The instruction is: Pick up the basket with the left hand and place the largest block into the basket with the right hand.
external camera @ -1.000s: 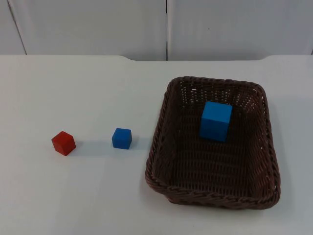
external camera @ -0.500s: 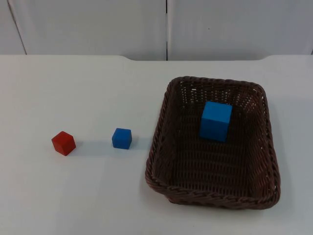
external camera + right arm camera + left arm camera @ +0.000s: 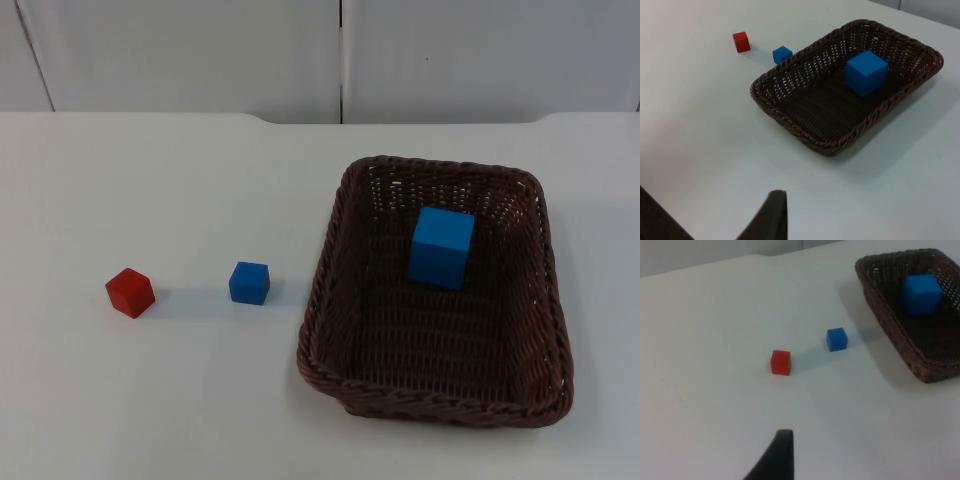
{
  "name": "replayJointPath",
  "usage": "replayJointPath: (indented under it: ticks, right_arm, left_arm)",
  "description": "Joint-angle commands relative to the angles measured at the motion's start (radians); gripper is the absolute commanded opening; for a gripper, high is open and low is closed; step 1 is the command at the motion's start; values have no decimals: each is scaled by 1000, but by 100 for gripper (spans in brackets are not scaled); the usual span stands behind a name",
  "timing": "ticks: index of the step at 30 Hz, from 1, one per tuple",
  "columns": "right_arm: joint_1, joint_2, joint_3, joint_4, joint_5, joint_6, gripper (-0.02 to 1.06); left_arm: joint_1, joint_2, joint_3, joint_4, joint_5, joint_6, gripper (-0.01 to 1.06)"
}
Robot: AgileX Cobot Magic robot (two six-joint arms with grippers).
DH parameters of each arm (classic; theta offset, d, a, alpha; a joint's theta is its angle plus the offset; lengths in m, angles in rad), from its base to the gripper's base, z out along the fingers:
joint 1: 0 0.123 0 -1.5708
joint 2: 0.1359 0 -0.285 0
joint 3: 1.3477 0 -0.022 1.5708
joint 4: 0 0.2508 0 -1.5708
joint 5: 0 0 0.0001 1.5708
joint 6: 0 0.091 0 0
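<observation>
The left gripper [image 3: 778, 456] is held above the white table top [image 3: 150, 400], well apart from every block, and the left arm is seen to wait. Whether this gripper is wide, narrow or holding anything cannot be told. The right gripper [image 3: 771, 215] is likewise held above the table, well apart from the dark brown woven wicker basket [image 3: 430, 405], and its state cannot be told either. Nothing is seen to be carried by either gripper.

The basket is found standing flat on the table on the right arm's side, untouched by any gripper. Its near wall is turned toward the table's front edge, and its open top is seen upright and level.

Farther back, on the left arm's side, the small red cube [image 3: 130, 292] is seen resting on the bare table. The small blue cube [image 3: 249, 283] is set between the red cube and the basket, near the basket's left wall but apart from it. The two small cubes lie roughly in a line across the table and are not touching each other.

Beyond them, the large bright blue cube [image 3: 441, 246], the largest block, is found inside the basket, resting on its woven floor in the far half, toward the far wall. It is already placed within the rim.

The table is ended at the back by the grey partition wall [image 3: 200, 50].
</observation>
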Motion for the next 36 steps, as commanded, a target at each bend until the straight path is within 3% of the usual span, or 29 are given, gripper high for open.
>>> replayJointPath:
  ticks: [1,11,18,30,36]
  right_arm:
    - [4,-4,-1,1,-5,0,105]
    - [4,-4,-1,1,-5,0,105]
    - [4,-4,-1,1,-5,0,105]
    - [1,-4,-1,1,-5,0,105]
    - [-75,-4,-1,1,-5,0,105]
  left_arm:
    - [36,-3,4,4,-2,-5,105]
    - [265,-3,4,4,-2,-5,105]
    - [367,-3,4,4,-2,-5,105]
    - [405,-3,4,4,-2,-5,105]
    - [405,-3,4,4,-2,-5,105]
